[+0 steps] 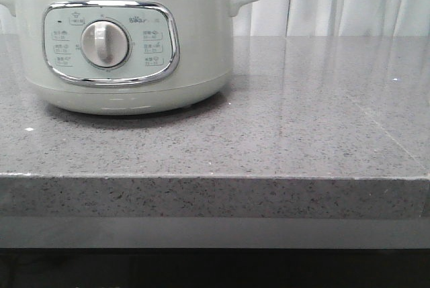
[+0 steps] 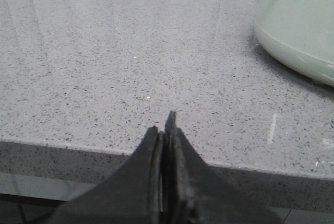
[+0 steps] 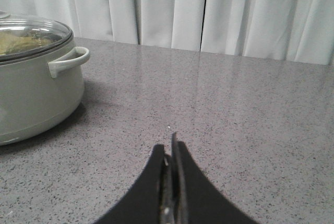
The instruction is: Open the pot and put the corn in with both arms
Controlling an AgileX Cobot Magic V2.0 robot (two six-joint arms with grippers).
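The pale grey-green pot (image 1: pixel 121 39) stands at the far left of the grey stone table, its chrome-framed panel and white dial (image 1: pixel 105 43) facing me, lid on. It also shows in the right wrist view (image 3: pixel 36 88) with its glass lid (image 3: pixel 31 33) and a side handle (image 3: pixel 68 61), and in the left wrist view (image 2: pixel 300 23). My left gripper (image 2: pixel 164 125) is shut and empty over the table's front edge. My right gripper (image 3: pixel 168 145) is shut and empty above bare table, apart from the pot. Neither gripper shows in the front view. The corn is out of view.
The speckled grey table (image 1: pixel 302 113) ends in a thick front edge (image 1: pixel 215 197). White curtains (image 3: pixel 209 10) hang behind the table.
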